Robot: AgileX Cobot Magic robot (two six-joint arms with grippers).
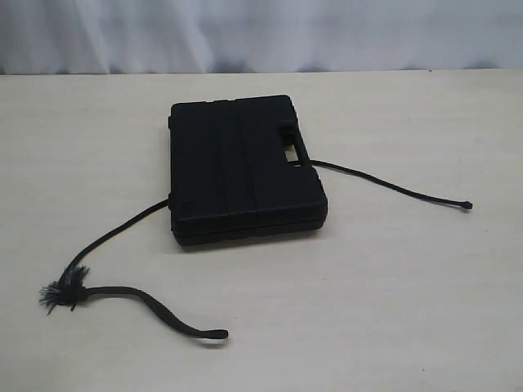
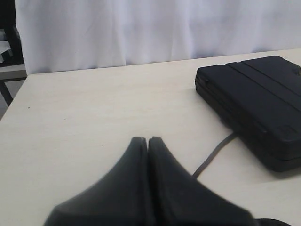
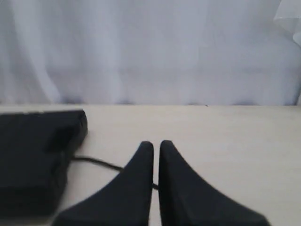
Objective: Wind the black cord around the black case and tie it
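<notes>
**One cord under one case, both grippers closed and empty**

Count: one black cord, one black case, two grippers, seen in the wrist views only.

- Near-left corner of the table: the cord's frayed tuft. A flat strap stretch runs from it toward the near edge.
- Cord goes from the tuft up to the case's near-left corner. It comes out again on the handle side, and its knobbed tip points at the right edge.
- Case lies flat mid-table. Its long axis seems front-to-back, with the handle slot facing the right edge.
- Left gripper: fingers pressed together, holding nothing.
- Right gripper: only a slit between the fingers, nothing held.
- White curtain past the far edge.
</notes>
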